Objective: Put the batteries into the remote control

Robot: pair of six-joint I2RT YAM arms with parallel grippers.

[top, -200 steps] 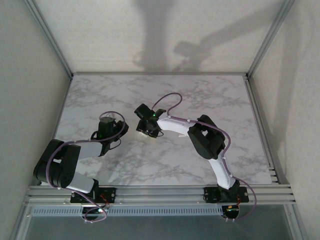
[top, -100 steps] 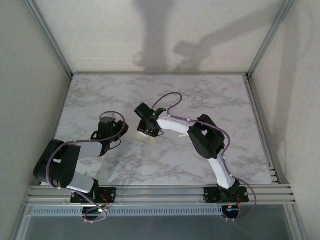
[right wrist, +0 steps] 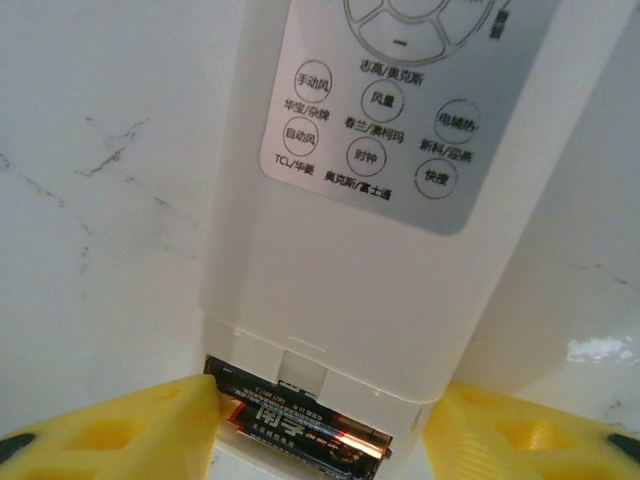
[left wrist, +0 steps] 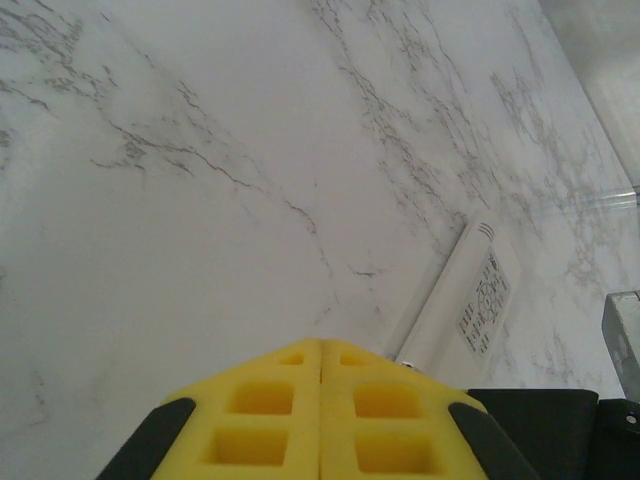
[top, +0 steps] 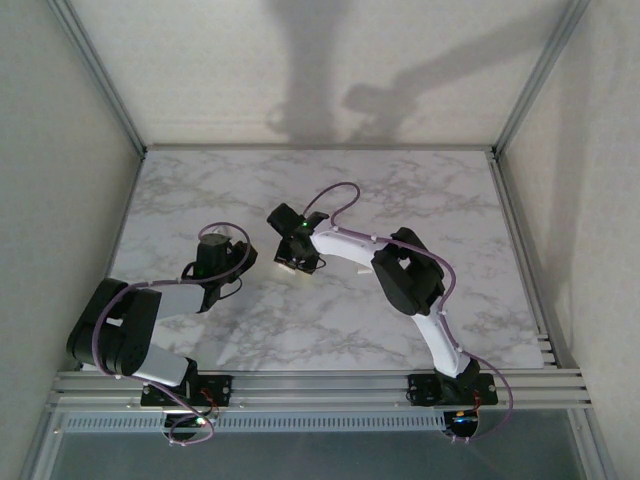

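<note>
remote control [right wrist: 380,290], white and slim, lies buttons up on the marble table [right wrist: 90,220], its near end between the yellow fingers [right wrist: 120,430] of my right gripper [right wrist: 320,420]. the jaws stand about the handset's width apart, one pad just beside each long edge; whether they squeeze it or merely flank it, i cannot tell. directly ahead of that gripper the end of the casing is open. a dark battery [right wrist: 300,428] with a reddish-copper band lies crosswise in the compartment, level with my fingertips. farther ahead sits the grey button panel [right wrist: 400,110], printed with round keys. my left gripper [left wrist: 320,350] points across bare marble, its two yellow pads pressed flat together with nothing between them. from there the remote lies ahead and to the right, running away from the fingertips, its near end just beside the right pad.
</note>
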